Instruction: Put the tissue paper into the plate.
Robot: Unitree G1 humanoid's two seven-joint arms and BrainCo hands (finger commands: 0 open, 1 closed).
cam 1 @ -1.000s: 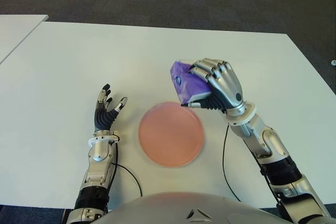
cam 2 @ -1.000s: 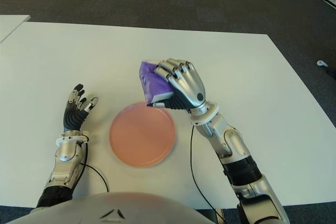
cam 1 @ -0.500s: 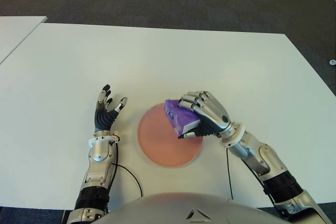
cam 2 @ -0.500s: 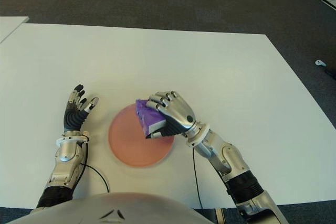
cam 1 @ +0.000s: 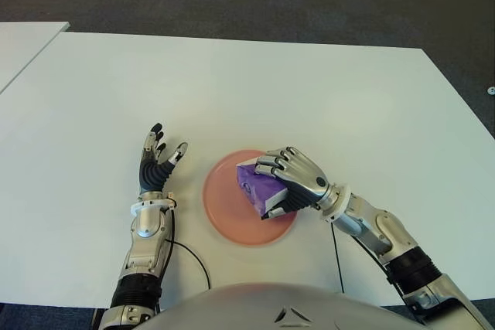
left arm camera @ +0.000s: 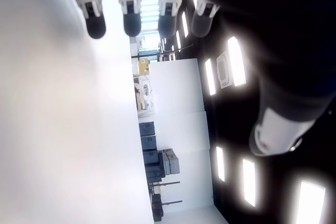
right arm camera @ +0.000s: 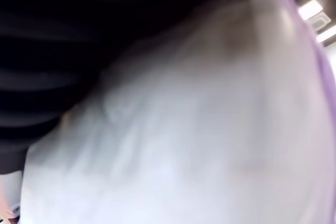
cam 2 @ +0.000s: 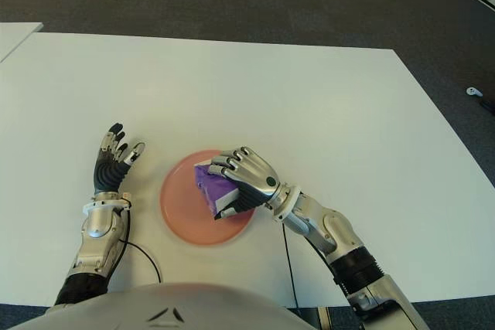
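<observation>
On the white table (cam 1: pixel 93 83), the left hand (cam 1: pixel 157 161) is seen left of the pink plate (cam 1: pixel 220 200), fingers spread, nothing held. Over the plate, the purple tissue pack (cam 1: pixel 255 185) is gripped by the right hand (cam 1: pixel 292 182); contact with the plate is hidden.

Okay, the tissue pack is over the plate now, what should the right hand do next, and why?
Probably lower slightly and open the fingers. The right hand is clamped on the purple tissue pack, which sits over the pink plate. The left hand shows open to the plate's left, out of the way.
</observation>
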